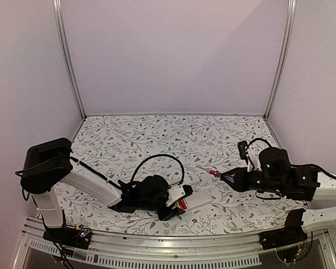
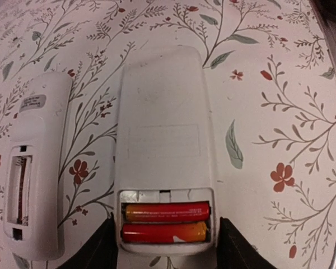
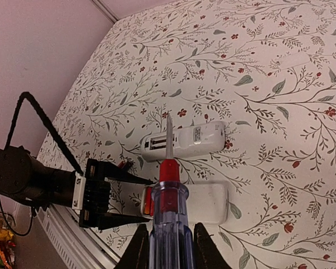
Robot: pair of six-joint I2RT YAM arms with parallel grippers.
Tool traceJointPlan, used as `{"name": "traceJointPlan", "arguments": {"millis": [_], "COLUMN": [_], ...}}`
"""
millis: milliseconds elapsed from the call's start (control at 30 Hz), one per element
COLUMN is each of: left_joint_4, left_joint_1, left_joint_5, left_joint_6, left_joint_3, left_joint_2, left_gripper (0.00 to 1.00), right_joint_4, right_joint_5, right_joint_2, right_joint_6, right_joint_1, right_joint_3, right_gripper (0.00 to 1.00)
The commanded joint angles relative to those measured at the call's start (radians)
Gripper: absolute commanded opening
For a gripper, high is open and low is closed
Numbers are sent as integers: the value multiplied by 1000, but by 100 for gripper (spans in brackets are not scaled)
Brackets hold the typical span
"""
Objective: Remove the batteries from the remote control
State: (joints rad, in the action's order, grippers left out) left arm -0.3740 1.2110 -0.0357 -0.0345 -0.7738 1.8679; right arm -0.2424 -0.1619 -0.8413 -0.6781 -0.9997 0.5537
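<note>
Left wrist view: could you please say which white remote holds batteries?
The wider remote between the fingers: two red batteries fill its bay; the slimmer remote is empty.

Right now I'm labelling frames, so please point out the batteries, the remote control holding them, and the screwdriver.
batteries (image 2: 166, 212): left wrist view, middle of the upper red cell.
remote control (image 2: 165, 106): left wrist view, plain back above the battery bay.
screwdriver (image 3: 168, 219): right wrist view, its clear handle.
</note>
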Motion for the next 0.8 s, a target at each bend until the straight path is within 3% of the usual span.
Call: {"name": "traceJointPlan", "arguments": {"millis": [0,367,767], "left_joint_4": [14,-73,-86], "left_joint_1": [16,26,31], "left_joint_5": [-1,-41,-41], "left_joint_6": [-30,-83,-91], "left_joint_3": [25,71,76], "left_joint_2": [29,31,31], "left_gripper": [51,43,41], "right_joint_4": [-54,-34,-48], "right_joint_5": [170,216,123], "right_joint_2": [-29,-180,-264], "right_joint_6": [17,-17,-6], "right_joint_1": [-14,-148,-168], "right_joint_3": [-19,14,80], "right_gripper": [0,0,0]}}
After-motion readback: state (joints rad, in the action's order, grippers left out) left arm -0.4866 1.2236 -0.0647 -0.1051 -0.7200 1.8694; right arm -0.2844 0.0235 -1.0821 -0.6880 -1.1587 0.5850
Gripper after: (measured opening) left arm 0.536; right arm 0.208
